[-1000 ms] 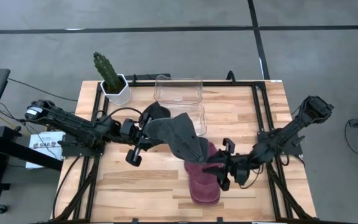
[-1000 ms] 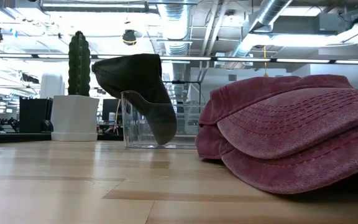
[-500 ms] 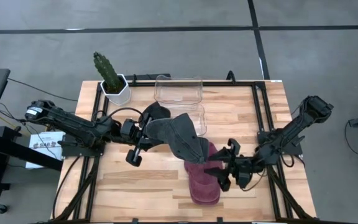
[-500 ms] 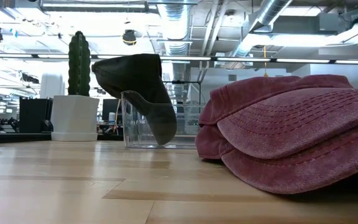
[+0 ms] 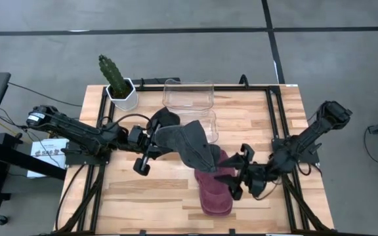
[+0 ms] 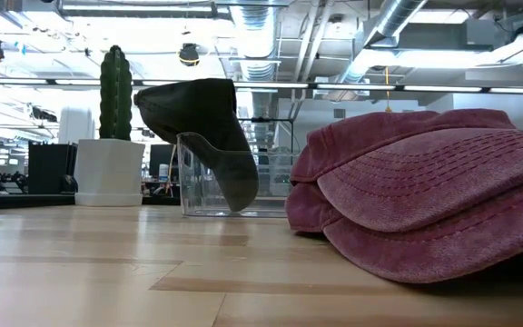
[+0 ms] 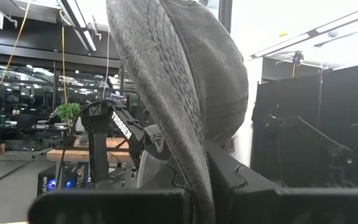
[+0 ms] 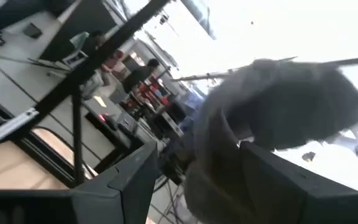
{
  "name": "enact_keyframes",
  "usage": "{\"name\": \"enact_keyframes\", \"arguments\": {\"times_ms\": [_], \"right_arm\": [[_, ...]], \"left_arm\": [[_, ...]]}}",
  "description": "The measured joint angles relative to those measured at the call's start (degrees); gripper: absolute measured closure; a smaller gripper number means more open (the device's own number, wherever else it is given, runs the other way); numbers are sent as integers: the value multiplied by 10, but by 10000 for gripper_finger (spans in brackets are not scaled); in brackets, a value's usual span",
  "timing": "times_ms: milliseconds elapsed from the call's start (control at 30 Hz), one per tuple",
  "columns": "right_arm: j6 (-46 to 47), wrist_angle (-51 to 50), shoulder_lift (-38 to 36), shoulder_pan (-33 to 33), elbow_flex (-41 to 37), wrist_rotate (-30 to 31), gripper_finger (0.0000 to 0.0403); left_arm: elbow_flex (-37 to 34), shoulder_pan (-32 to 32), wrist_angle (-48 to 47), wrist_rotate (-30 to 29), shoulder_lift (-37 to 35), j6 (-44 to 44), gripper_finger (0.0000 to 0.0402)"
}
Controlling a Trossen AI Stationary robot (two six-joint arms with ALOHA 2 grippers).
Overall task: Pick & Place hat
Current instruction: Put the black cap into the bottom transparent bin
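Left end effector (image 5: 153, 145) clamps raised grey hat (image 5: 190, 144); right end effector (image 5: 237, 172) raised, open.

overhead camera straight down, low camera level across table, both showing maroon hat (image 5: 214, 191)

Bright ceiling lights (image 6: 243, 86) glare behind me; my right wrist picture is blurred, the sky-white washes out.
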Motion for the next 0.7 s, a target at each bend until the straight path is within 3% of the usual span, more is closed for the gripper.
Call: {"name": "enact_keyframes", "arguments": {"times_ms": [200,433,700], "right_arm": [[-47,15,0,36,0,29,185],[-53,28,0,8,0,44,188],[-8,27,0,-40,2,-18,189]], "left_arm": [[0,0,0,0,0,0,387],[0,0,0,0,0,4,387],[0,0,0,-11,0,7,387]]}}
